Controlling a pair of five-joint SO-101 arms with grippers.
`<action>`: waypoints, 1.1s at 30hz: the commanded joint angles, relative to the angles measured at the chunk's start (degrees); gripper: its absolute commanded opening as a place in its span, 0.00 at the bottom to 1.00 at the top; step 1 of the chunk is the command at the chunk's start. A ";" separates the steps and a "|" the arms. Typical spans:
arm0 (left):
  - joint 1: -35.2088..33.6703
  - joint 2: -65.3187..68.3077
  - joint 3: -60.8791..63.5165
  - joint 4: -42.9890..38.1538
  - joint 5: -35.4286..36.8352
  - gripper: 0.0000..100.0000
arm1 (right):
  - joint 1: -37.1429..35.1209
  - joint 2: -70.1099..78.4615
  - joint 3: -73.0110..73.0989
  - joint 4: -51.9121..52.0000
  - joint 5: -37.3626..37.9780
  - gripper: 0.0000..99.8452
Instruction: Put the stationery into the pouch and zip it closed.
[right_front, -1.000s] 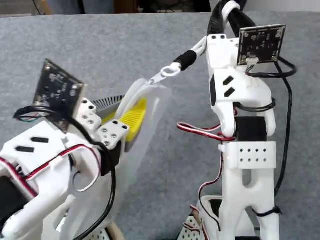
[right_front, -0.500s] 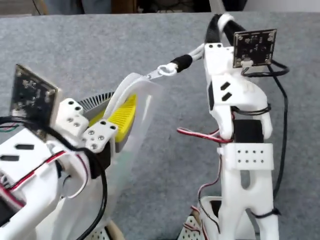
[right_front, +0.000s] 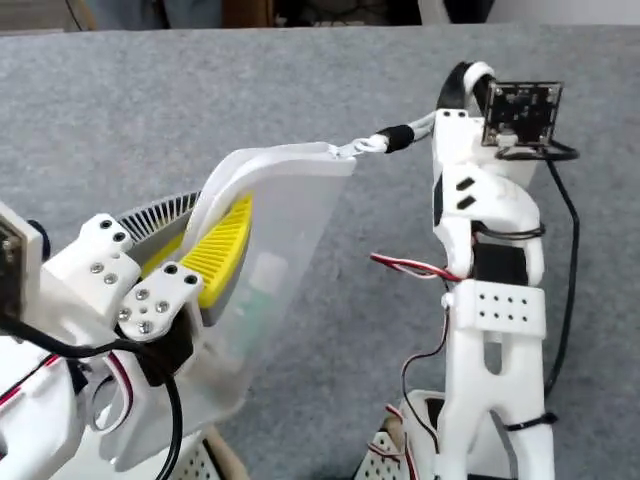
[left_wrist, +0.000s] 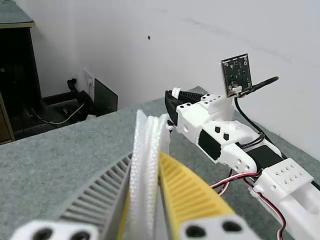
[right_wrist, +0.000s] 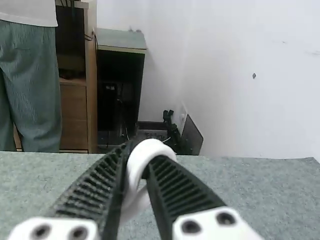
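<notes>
Since the earlier frames the left arm has been drawn back toward its own side and the right claw (right_front: 390, 139) shifted slightly away from it, so the pouch (right_front: 290, 215) is now stretched wider and tipped up between them. The right claw is pinched on the zipper pull (right_front: 350, 150), its black jaws pressed on the white ring. The left claw (right_front: 215, 205) is clamped on the pouch's rim, with the grey jaw on one face and the yellow jaw on the other. The pouch is held tilted above the surface (right_front: 300, 90); whether its lower end rests there cannot be told. A dim greenish shape (right_front: 262, 280) is made out through the translucent wall and is taken for the stationery, already inside. Zipping is judged to be the step in hand. How far the zip is run cannot be told. For the next move the pull would need to be drawn along the rim line, with the left grip kept firm and the rim taut. A red and white cable (right_front: 410, 266) hangs off the right arm just beside the pouch; it could be snagged if the pouch is swung that way.
</notes>
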 joint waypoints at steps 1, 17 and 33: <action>-1.36 -3.60 -5.32 -0.44 -0.09 0.03 | 4.40 0.40 -0.48 -0.44 0.62 0.01; -3.74 -3.16 16.48 -11.34 0.09 0.03 | 3.60 0.04 -7.34 0.00 0.09 0.01; -6.64 18.37 33.19 -29.45 2.64 0.12 | -0.53 0.04 -20.88 16.79 0.09 0.01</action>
